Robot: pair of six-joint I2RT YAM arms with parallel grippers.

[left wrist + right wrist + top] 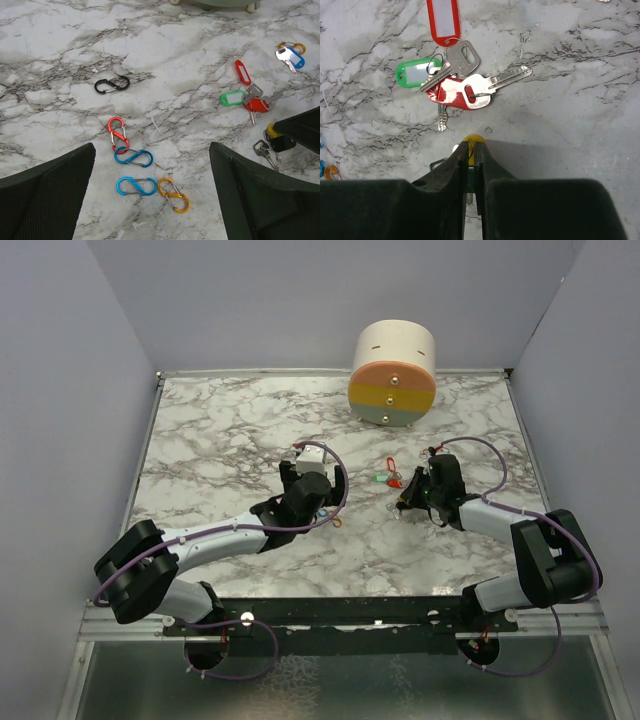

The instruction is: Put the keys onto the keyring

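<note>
At the right of the marble surface (220,430), the right claw (471,147) stood narrowed to a slit, its tips pinching the yellow-headed key (474,139). Just beyond it the other keys (465,90) lay in a touching cluster with a red tag (443,20) and a green tag (415,72). A blue-tagged key (291,57) lay apart from them. The left claw (152,165) hung spread wide, gripping nothing, over the S-shaped clips (133,157): black, red, two blue and orange.

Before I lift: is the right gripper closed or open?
Shut: the right gripper has its tips nearly together, pinching the yellow key tag.
</note>
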